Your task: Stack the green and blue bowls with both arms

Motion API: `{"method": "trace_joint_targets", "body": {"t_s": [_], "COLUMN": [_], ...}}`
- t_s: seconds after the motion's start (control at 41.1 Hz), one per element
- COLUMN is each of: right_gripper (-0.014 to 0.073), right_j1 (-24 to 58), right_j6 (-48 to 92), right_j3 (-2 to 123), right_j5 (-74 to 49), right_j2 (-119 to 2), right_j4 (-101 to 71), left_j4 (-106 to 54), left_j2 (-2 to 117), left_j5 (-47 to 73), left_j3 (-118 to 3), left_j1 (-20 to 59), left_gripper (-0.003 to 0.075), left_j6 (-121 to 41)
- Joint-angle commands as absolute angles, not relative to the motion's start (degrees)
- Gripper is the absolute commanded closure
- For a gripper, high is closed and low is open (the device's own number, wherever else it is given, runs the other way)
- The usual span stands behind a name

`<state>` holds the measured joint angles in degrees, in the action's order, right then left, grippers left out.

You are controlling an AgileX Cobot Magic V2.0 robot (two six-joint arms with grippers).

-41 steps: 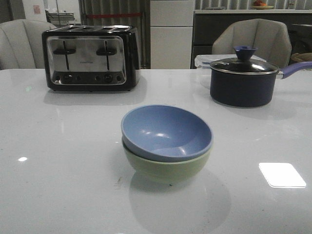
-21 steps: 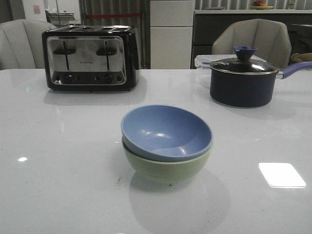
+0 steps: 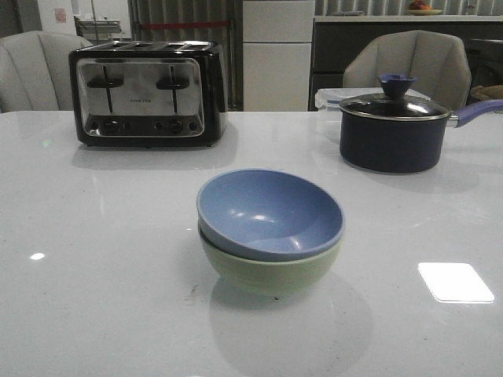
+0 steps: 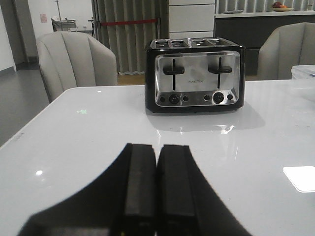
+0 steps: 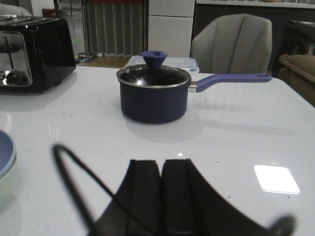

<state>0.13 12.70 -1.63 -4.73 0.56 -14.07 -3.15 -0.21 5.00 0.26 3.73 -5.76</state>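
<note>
The dusty blue bowl [image 3: 269, 210] sits nested inside the pale green bowl [image 3: 271, 273] at the middle of the white table [image 3: 94, 259]. An edge of the blue bowl [image 5: 5, 152] also shows in the right wrist view. Neither arm appears in the front view. My left gripper [image 4: 157, 147] is shut and empty, low over the table and facing the toaster. My right gripper [image 5: 161, 163] is shut and empty, low over the table and facing the saucepan, with a thin cable [image 5: 74, 169] looping beside it.
A black and chrome toaster [image 3: 145, 93] stands at the back left. A dark lidded saucepan [image 3: 394, 131] with a purple handle stands at the back right, a clear lidded container [image 3: 330, 98] behind it. Grey chairs [image 3: 405, 59] stand beyond the table's far edge.
</note>
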Motion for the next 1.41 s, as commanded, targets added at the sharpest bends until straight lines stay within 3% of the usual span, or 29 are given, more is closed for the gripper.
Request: {"method": "trace_joint_targets", "body": {"t_s": [0.0,0.17,1.388], "right_gripper": [0.0566,0.0566,0.0566], "right_j1": [0.52,1.81,1.77], "right_j6": [9.59,-3.14,-3.05], "right_j3": [-1.39,-1.44,-1.44], "right_j5": [3.47,7.88,6.74], "right_j2": [1.7,1.75,1.75], "right_j4": [-11.24,2.81,1.55], "left_j4": [-3.68,-3.68,-3.68], "left_j2": [-1.41,-1.41,-1.41], "left_j5": [-0.42,-0.42,-0.42], "left_j3": [0.41,0.41,0.41], "left_j1": [4.22,4.22,4.22], "left_gripper": [0.0627,0.0627,0.0627], "left_j6": [-5.21,-5.21,-5.21]}}
